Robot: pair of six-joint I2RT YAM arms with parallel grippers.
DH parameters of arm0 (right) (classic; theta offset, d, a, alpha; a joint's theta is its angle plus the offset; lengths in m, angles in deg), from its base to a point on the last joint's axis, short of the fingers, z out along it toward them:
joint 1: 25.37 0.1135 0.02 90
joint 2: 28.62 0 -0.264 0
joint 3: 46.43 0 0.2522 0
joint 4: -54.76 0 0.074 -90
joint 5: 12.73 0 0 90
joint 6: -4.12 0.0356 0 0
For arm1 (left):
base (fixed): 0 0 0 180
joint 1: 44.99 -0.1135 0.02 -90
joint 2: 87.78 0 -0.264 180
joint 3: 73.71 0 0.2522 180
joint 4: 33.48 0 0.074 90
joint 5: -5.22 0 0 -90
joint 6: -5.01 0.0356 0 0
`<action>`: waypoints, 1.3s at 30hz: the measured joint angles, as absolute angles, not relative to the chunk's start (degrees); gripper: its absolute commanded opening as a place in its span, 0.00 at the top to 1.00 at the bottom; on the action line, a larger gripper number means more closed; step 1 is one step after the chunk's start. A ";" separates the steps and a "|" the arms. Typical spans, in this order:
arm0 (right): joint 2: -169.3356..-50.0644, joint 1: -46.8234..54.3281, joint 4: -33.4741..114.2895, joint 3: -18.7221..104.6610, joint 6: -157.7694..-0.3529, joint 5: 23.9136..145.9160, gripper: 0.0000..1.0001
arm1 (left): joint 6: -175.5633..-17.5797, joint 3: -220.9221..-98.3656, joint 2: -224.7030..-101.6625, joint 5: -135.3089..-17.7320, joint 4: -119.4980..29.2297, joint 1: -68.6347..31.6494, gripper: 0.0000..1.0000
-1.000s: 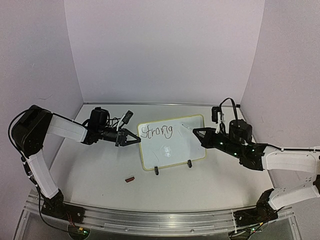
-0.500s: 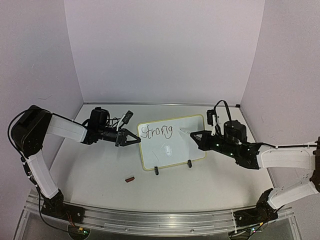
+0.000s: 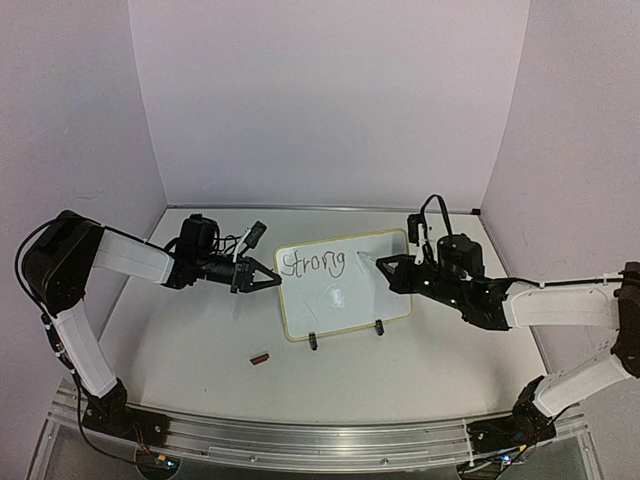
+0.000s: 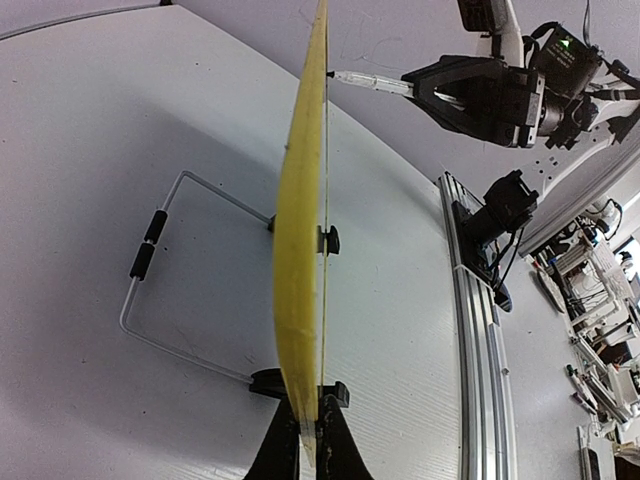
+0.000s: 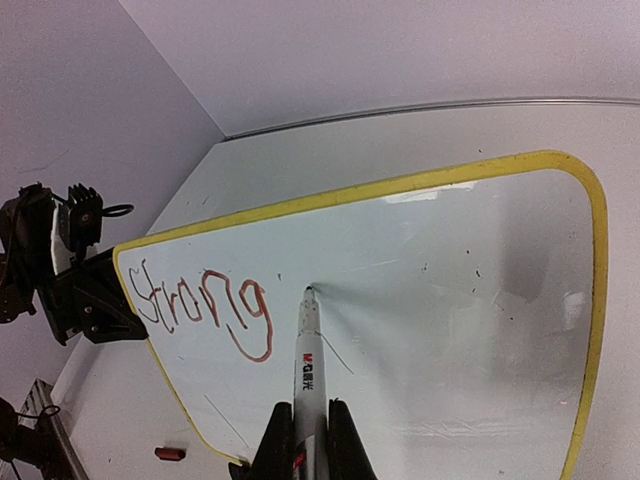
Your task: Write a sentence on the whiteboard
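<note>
left claw (image 3: 277,281) reaches in from the left and is clamped on the left edge of the whiteboard (image 3: 350,295); the left wrist view shows both fingers pinching the thin yellow frame edge-on. small red piece (image 3: 261,357) lies on the worktop (image 3: 190,340), near the front and left of the board, apart from it. whiteboard sits mid worktop, leaning back on its wire stand (image 4: 160,300), with two black clips (image 3: 313,341) at the bottom edge. the sentence (image 3: 313,263) is only partly there: one word, "strong", in the board's upper left, rest of the surface blank apart from faint smudges. just right of that word the marker (image 3: 370,257) has its tip touching the board surface, seen clearly in the right wrist view, where the tip lands a little past the "g". right claw (image 3: 384,267) comes in from the right, closed around the marker barrel, marker pointing left toward the board.
</note>
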State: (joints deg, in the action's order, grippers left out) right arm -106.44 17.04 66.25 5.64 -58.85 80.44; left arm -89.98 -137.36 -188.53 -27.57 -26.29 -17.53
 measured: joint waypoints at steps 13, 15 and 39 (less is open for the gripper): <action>-107.07 17.04 66.68 5.88 -58.17 79.47 1.00 | -89.83 -137.39 -188.53 -27.57 -26.33 -17.53 1.00; -107.07 17.04 66.88 5.53 -57.74 79.47 1.00 | -89.85 -137.39 -188.53 -27.57 -26.33 -17.53 1.00; -106.62 17.05 68.52 2.81 -55.43 79.13 1.00 | -89.88 -137.39 -188.53 -27.57 -26.38 -17.53 1.00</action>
State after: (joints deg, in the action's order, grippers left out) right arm -106.62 17.05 68.52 2.81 -55.43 79.13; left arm -89.88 -137.39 -188.53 -27.57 -26.38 -17.53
